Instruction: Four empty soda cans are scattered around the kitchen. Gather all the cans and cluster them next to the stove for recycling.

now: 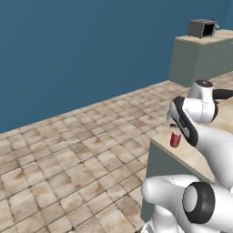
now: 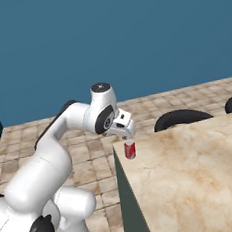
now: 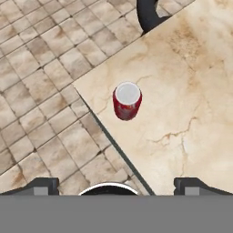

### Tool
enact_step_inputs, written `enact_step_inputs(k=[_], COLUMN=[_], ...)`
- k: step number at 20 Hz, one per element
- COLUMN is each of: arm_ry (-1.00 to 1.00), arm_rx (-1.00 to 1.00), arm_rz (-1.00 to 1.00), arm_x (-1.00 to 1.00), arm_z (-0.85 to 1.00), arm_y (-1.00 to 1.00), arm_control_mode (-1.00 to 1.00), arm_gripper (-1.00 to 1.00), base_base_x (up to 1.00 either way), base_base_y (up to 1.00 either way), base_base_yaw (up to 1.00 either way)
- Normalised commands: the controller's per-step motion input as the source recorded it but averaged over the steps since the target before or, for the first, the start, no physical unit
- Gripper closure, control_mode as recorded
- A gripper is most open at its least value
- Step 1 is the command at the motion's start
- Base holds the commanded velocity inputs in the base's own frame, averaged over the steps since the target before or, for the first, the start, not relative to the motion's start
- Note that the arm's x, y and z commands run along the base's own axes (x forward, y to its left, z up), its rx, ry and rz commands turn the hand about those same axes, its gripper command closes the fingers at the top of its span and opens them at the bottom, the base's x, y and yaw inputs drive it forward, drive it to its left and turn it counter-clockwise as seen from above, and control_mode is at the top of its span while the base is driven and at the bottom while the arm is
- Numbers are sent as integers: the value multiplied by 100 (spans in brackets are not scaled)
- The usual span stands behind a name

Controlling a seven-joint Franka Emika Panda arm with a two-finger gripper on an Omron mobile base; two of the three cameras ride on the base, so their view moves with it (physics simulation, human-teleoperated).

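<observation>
We hover gripper [image 2: 128, 132] over can [image 3: 127, 100] upright at counter [image 2: 193, 171] corner, jaws wide, empty. Pickup step; next we descend, straddle can, close.

a plain deep-blue wall [image 1: 91, 50] fills the upper half of both base views. below it the floor [image 1: 59, 173] is laid in tan, mottled square tiles set on a diagonal. at the lower right of the right base view a beige marble desk [image 2: 194, 180] with a grey-green side juts in. in the upper right of the left base view stands a grey-green cabinet [image 1: 198, 61] with a beige top, carrying a dark boxy appliance [image 1: 201, 28]. light is even and soft.
</observation>
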Motion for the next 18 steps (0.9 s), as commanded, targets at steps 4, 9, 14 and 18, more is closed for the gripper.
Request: enact_step_inputs(k=[4, 9, 14, 18], arm_ry=[6, 0, 4, 5], arm_rx=[4, 3, 2, 4], arm_rz=[0, 0, 0, 0], arm_x=[0, 0, 5, 7], arm_z=[-9, -9, -12, -8], arm_y=[-16, -16, -6, -6], arm_control_mode=[-100, -100, -100, -100], arm_gripper=[-100, -100, -100, -100], base_base_x=[0, 0, 0, 0], base_base_y=[0, 0, 0, 0], base_base_yaw=[0, 0, 0, 0])
